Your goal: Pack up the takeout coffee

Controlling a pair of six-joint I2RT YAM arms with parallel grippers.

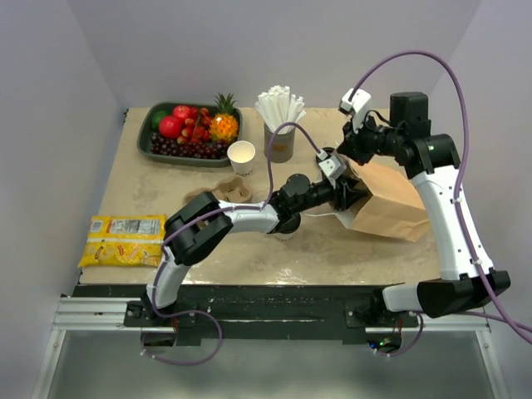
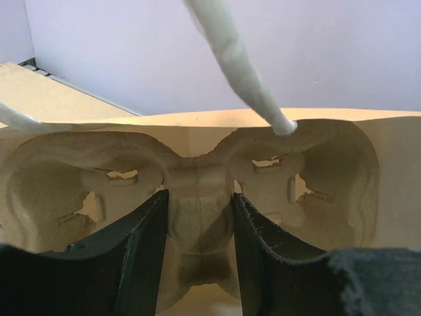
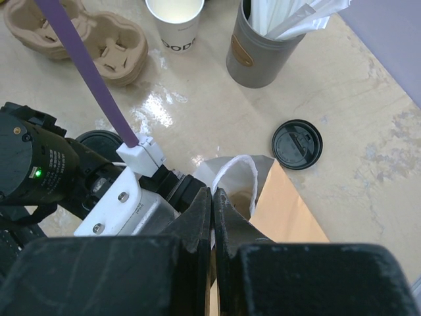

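The takeout coffee [image 1: 285, 233], a white cup with a black lid, stands on the table mostly hidden under my left forearm; its lid [image 3: 99, 141] shows in the right wrist view. My left gripper [image 2: 197, 217] is opening around the centre ridge of a brown pulp carrier [image 2: 197, 178], which sits inside the mouth of the brown paper bag [image 1: 391, 204]. My right gripper [image 3: 214, 197] is shut on the bag's upper rim by its white handle [image 3: 240, 172] and holds the mouth open. The bag lies tilted on its side.
A loose black lid [image 3: 297, 143] lies near the bag. An open white cup [image 1: 241, 156], a grey cup of straws [image 1: 280, 141], stacked pulp carriers [image 1: 229, 189], a fruit tray [image 1: 189, 133] and a yellow packet [image 1: 125, 239] are to the left.
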